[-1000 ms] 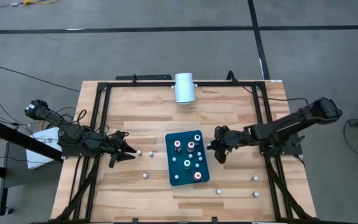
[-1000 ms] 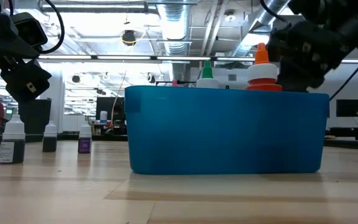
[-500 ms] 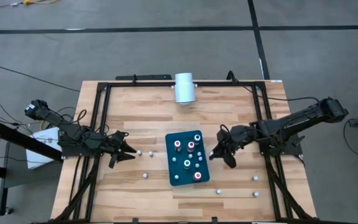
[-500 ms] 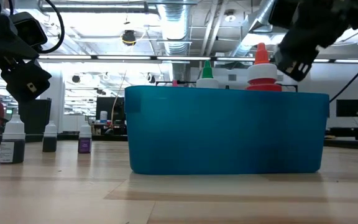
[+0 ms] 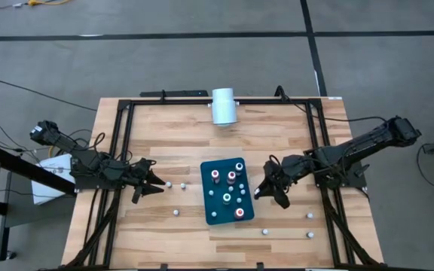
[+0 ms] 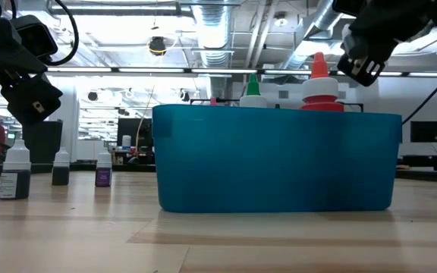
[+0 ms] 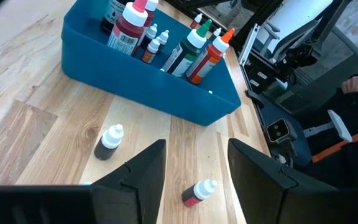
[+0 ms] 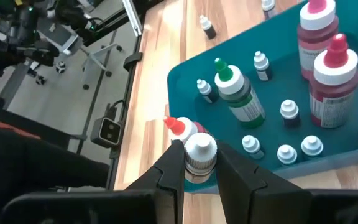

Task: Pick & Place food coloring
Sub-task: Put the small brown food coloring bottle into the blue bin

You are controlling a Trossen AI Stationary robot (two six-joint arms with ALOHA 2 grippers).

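Just beside the tray (image 5: 211,212), my right gripper (image 8: 193,163) has jaws clenched on a white-capped bottle (image 8: 199,153); next I lower it inside, left gripper (image 7: 193,163) waiting, jaws released

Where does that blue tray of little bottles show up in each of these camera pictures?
High view: blue tray, table centre, between both arms.
Low view: fills the middle, side on.
Left wrist view: upper middle, beyond two loose bottles.
Right wrist view: right half.
Shared landmark: the green-capped bottle inside it.

Bottles (image 5: 230,178) in tray (image 5: 210,211) at table (image 5: 187,128) centre; loose bottles (image 5: 176,212) left and right.
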